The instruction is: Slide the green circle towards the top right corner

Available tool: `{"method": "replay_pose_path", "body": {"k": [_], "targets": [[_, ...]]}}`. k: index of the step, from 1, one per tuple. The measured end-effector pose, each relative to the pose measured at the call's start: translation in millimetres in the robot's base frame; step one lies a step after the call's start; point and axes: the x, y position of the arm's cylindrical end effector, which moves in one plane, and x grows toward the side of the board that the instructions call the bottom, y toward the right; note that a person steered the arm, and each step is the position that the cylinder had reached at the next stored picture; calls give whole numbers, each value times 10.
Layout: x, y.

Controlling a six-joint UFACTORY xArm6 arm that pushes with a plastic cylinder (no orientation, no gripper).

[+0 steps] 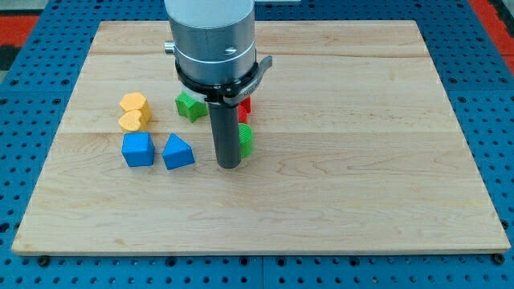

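Camera view, read from the view's left: two yellow blocks [134, 111] sit stacked close, with a blue cube [138, 149] and a blue triangular block [177, 152] just below them on the wooden bench [361, 160]. Next come a green block [190, 105] of unclear shape, then the rod, whose tip [230, 166] rests just in front of the green circle [246, 139], largely hiding it; a red block [244, 105] peeks out just above. The arm carries no gripper, so nothing is held. The circle looks light and rigid, likely to slide off a glancing push; contact at its lower left would suit the top right corner
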Motion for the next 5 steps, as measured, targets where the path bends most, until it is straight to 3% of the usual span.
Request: {"method": "replay_pose_path", "body": {"k": [5], "targets": [[29,-236]]}}
